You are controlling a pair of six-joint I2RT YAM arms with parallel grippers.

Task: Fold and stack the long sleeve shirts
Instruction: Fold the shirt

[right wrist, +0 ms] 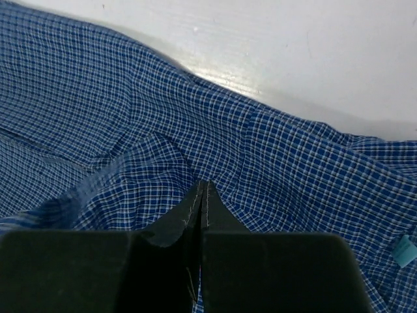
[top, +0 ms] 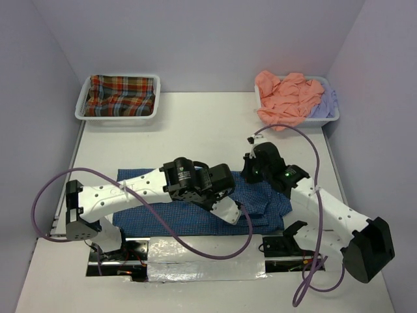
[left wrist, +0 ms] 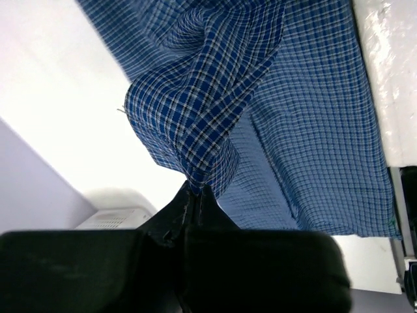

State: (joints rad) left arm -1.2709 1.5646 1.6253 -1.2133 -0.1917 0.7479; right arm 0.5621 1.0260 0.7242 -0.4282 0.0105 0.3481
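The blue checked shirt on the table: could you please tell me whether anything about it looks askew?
Yes. The blue checked shirt is not flat: its right end is rumpled, and the left gripper pinches up a bunched fold. Farther back, the salmon shirt spills over the front rim of its tray.

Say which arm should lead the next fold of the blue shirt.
Left, probably. The left gripper is shut on a raised bunch of the shirt, ready to carry it over. The right gripper is shut too, raised above the table, and its hold is unclear.
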